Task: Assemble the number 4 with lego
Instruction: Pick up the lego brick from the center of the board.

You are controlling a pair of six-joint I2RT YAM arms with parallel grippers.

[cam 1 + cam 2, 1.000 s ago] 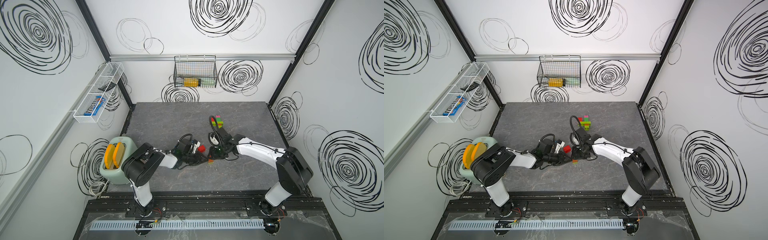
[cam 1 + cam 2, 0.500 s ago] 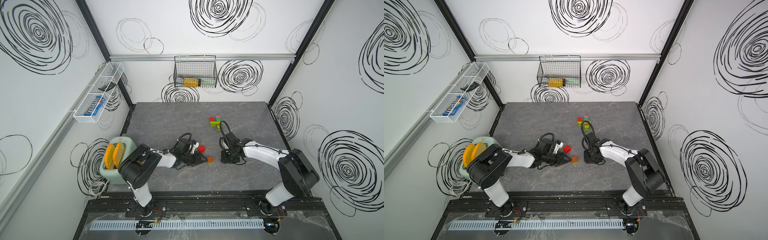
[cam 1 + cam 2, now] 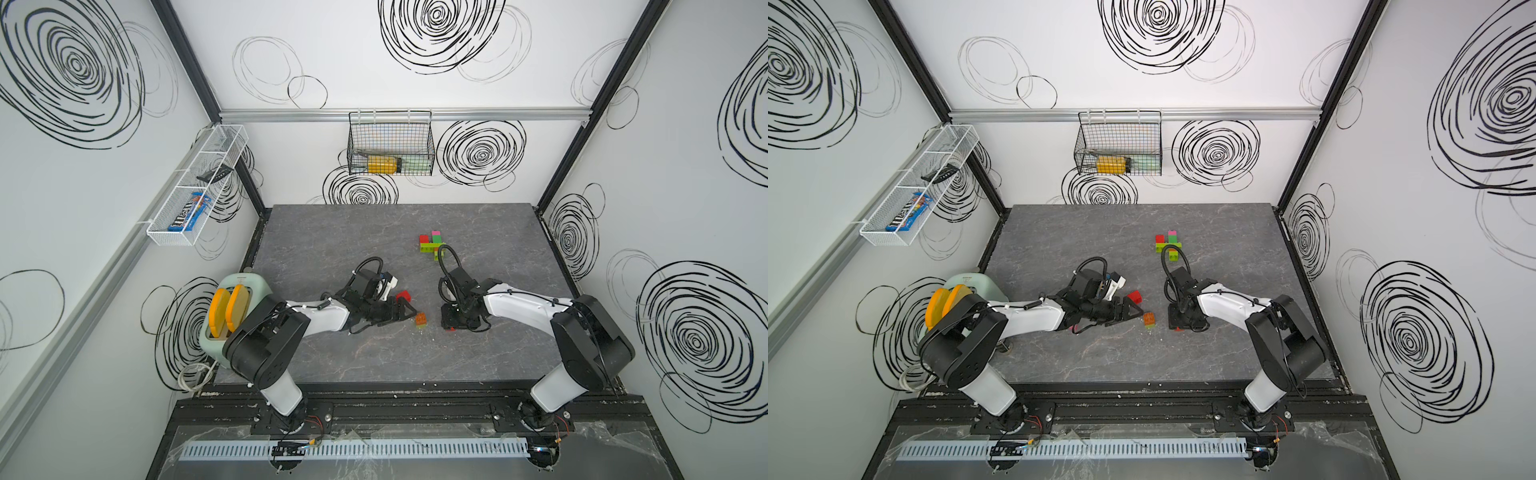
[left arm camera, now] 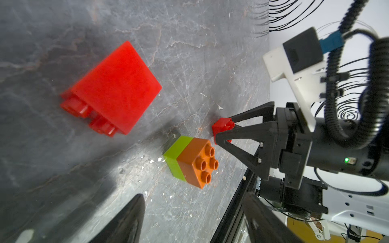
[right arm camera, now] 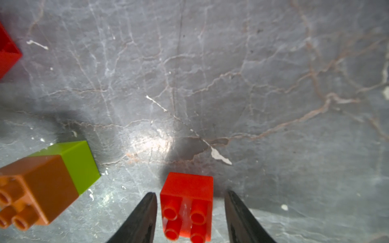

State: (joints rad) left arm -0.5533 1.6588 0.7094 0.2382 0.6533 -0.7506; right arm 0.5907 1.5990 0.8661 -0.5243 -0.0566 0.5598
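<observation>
An orange brick stacked with a lime one (image 3: 421, 321) (image 3: 1149, 321) (image 4: 191, 160) (image 5: 46, 185) stands upright on the table. My left gripper (image 3: 409, 311) (image 4: 193, 221) stands open just left of it, holding nothing. A larger red brick (image 3: 403, 296) (image 4: 113, 88) lies on its side behind that gripper's tips. My right gripper (image 3: 453, 322) (image 5: 190, 193) points down and is open, its fingers either side of a small red brick (image 5: 187, 199) (image 4: 221, 126) with a gap on both sides. A cluster of red, pink, lime and dark green lego (image 3: 432, 245) (image 3: 1168, 245) sits further back.
A mint toaster (image 3: 232, 307) with yellow discs stands at the table's left edge beside the left arm. A wire basket (image 3: 390, 143) hangs on the back wall and a white wire shelf (image 3: 195, 187) on the left wall. The table's front edge (image 3: 415, 380) lies near both arm bases.
My left gripper stayed beside the orange and lime stack. My right gripper moved right, away from the left one, came down to the table and parted its jaws around the small red brick.
</observation>
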